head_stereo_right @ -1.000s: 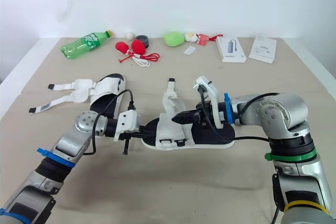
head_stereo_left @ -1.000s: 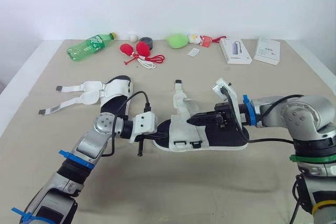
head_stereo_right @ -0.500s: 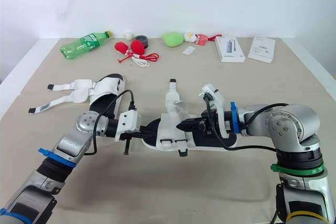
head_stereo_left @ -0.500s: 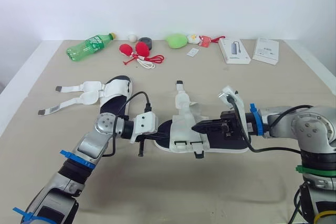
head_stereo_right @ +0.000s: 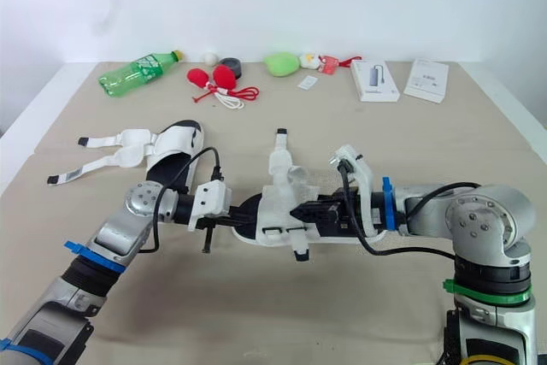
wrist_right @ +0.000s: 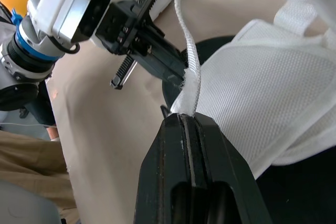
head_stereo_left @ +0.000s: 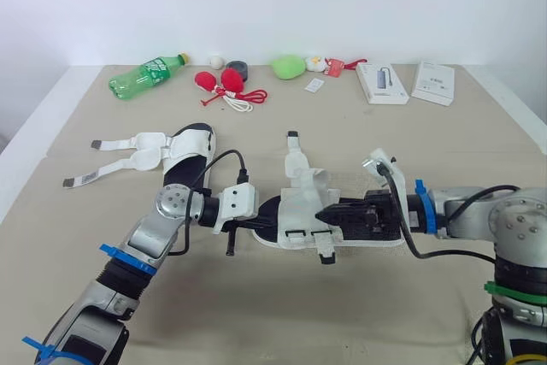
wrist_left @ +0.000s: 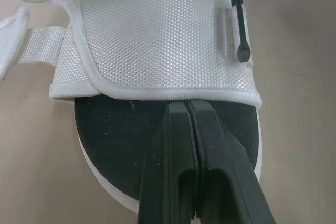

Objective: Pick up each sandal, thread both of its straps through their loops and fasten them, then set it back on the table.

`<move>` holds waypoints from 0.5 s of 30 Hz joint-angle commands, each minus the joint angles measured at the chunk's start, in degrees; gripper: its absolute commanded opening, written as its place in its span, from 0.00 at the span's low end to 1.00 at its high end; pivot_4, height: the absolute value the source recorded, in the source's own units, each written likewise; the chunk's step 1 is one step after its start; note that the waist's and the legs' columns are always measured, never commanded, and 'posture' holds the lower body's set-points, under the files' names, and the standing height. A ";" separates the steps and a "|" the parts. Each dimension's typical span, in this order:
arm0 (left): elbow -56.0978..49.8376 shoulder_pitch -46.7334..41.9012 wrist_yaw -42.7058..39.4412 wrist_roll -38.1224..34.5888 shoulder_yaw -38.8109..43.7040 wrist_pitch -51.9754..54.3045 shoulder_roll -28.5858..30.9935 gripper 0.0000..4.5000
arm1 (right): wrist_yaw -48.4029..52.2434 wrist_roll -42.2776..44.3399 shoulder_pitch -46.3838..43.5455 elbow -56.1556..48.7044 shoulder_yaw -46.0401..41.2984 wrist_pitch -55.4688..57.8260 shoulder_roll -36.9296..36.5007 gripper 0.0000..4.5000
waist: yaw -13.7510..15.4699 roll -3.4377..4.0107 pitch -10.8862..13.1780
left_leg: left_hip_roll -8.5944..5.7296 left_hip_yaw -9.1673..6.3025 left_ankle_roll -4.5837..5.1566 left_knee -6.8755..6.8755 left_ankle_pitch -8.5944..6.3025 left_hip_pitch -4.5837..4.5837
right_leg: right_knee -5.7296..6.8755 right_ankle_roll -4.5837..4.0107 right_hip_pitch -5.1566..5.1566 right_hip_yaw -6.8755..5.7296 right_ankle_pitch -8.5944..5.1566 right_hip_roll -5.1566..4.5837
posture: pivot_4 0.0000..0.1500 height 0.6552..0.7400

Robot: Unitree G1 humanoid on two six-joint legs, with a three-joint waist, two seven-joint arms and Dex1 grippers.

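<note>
- Sandal on the left (head_stereo_left: 184, 150): it lies flat on the worktop (head_stereo_left: 256, 314), right beside the left arm. Its two straps are spread open toward the left edge, so I judge it is not yet fastened.
- Left end effector (wrist_left: 187, 104): its fingers are pressed together. The tips are on the black insole at the toe of the middle sandal (head_stereo_left: 342, 230) and touch the rim of the white front flap (wrist_left: 157, 35). Whether something is pinched between them I cannot tell; it seems to steady the toe.
- Middle sandal: it appears to rest on the worktop between the two arms. Its long axis runs left to right, toe toward the left arm and heel toward the right arm.
- On this sandal, the far strap (head_stereo_left: 291, 136), with a dark tip, points away from the robot. Two small dark loops (head_stereo_left: 296, 234) sit on the near side of the flap. A short strap end (head_stereo_left: 325, 254) hangs just below them; if it is already through a loop, I cannot say.
- Right end effector (wrist_right: 184, 121): it comes in from the heel side, low over the insole. It is clenched on a narrow white strap (wrist_right: 190, 61) just where this meets the flap. This may be the far strap itself.
- Judgement: the right arm is nearer to the loops, which lie toward the robot from its fingertips. The coming pull therefore probably goes across the sandal's long axis, toward the near edge, while the left arm holds the toe.
</note>
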 commanded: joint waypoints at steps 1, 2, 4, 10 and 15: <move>0.84 -0.49 -0.11 1.00 -0.51 -0.21 0.44 0.00 | -1.49 0.89 1.94 -3.28 -2.18 -0.94 -0.06 0.00 | 0.00 0.00 0.00 | 0.00 0.00 0.00 0.00 0.00 0.00 | 0.00 0.01 0.00 0.00 0.00 0.00 | 1.00 1.00; 0.87 -0.54 -0.12 1.01 -0.53 -0.25 0.41 0.00 | -1.68 0.98 2.40 -3.60 -2.34 -1.07 -0.09 0.00 | 0.00 0.00 0.00 | 0.00 0.00 0.00 0.00 0.00 0.00 | 0.00 0.01 0.00 0.00 0.00 0.00 | 1.00 1.00; 0.98 -0.63 -0.13 1.01 -0.56 -0.30 0.37 0.00 | -1.77 1.95 3.25 -4.03 -2.93 -0.88 -0.19 0.00 | 0.00 0.00 0.00 | 0.00 0.00 0.00 0.00 0.00 0.00 | 0.00 0.01 0.00 0.00 0.00 0.00 | 1.00 1.00; 0.85 -0.63 -0.26 0.81 -0.75 -0.15 0.31 0.00 | 5.55 5.33 6.45 -6.88 -4.13 -2.36 -6.78 0.28 | 0.00 0.00 0.00 | -0.01 0.00 0.00 0.00 0.00 0.00 | 0.00 0.01 0.01 0.00 0.00 0.00 | 1.00 1.00; 0.86 -0.65 -0.45 0.70 -0.97 -0.19 0.26 0.00 | 15.36 3.38 12.40 -6.16 -4.46 -8.62 -14.10 0.57 | 0.06 -0.02 -0.02 | -0.03 -0.02 0.01 -0.01 0.00 -0.01 | -0.04 0.06 0.01 -0.02 -0.04 0.00 | 1.00 1.00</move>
